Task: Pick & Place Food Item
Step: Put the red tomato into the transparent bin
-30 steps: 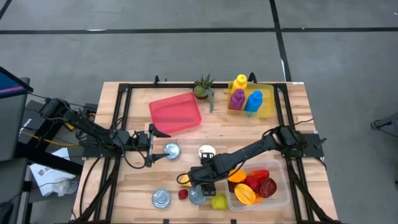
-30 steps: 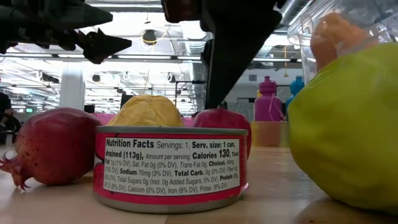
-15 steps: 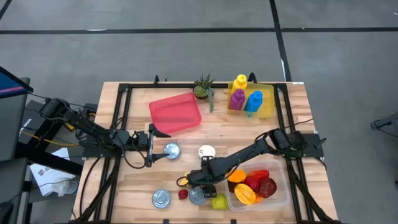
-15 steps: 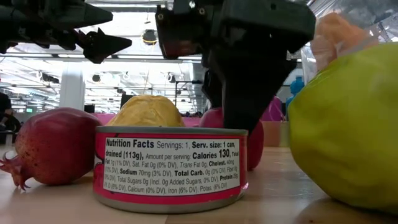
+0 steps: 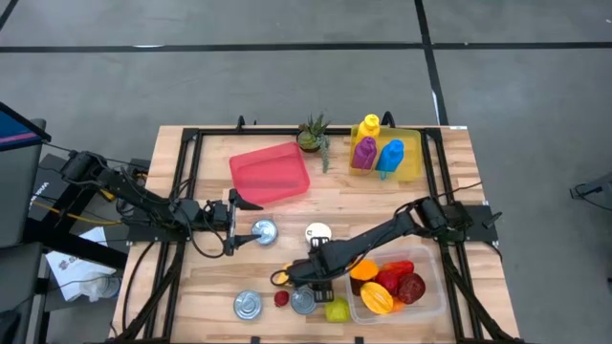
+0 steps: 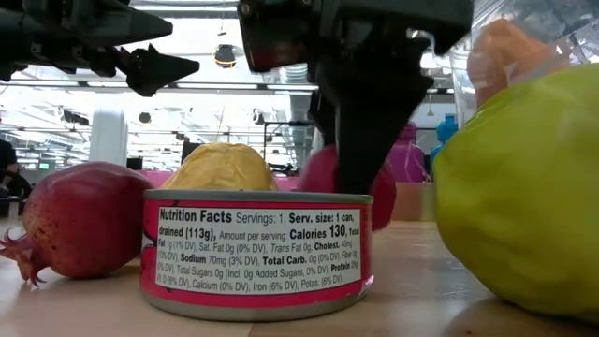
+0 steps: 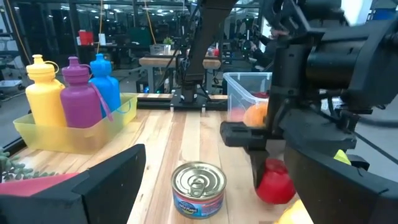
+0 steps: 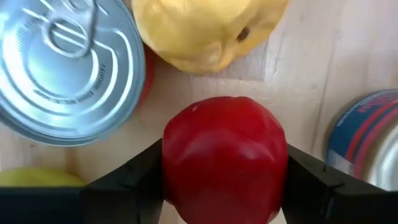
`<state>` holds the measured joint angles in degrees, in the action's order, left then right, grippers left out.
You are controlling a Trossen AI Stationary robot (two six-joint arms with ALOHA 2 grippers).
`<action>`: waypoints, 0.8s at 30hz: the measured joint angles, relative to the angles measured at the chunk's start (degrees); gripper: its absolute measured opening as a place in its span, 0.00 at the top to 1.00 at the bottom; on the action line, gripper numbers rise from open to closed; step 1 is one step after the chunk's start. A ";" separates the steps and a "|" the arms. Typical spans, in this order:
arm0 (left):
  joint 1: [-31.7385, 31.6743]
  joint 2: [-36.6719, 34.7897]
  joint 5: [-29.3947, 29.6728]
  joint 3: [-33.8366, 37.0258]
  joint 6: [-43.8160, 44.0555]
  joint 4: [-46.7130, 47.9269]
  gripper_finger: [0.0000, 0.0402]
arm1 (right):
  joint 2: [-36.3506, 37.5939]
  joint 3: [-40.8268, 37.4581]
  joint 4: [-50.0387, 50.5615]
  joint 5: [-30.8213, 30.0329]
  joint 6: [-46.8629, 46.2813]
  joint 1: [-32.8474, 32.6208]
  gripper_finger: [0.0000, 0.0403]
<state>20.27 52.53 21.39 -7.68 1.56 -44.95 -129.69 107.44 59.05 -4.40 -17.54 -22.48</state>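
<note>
**Clearance around the right gripper**

We find the right gripper (image 8: 224, 180) hemmed in: a can (image 8: 65, 68) and yellow fruit (image 8: 208, 28) just ahead, another can (image 8: 367, 146) beside one finger. Bare tabletop (image 5: 287, 215) lies open beyond, toward the left gripper (image 5: 232, 222).

Overhead view straight down, low view table-level behind a can (image 6: 257, 251), wrist views close, all sharing it

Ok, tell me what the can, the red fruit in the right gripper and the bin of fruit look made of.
Can: metal, judging by its shiny ribbed lid with a pull tab, under a glossy printed label. Red fruit: probably moulded plastic; its skin is smooth and evenly coloured with a dull sheen. Bin: clear plastic, since the fruit shows through its walls.
</note>
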 joint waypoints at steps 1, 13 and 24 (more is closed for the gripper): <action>0.00 0.00 0.00 0.01 0.00 -0.02 0.06 | 0.00 0.80 0.69 0.00 0.00 0.00 0.43; 0.00 0.00 0.00 0.00 0.01 0.00 0.06 | 0.00 13.46 3.75 -6.97 6.51 -1.90 0.43; 0.00 0.00 -0.01 0.00 0.22 -0.01 0.06 | 0.11 22.84 -15.06 -8.60 17.49 -3.83 0.43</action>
<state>20.27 52.53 21.38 -7.68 1.78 -44.95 -129.58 130.28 43.99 -13.00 -0.05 -26.31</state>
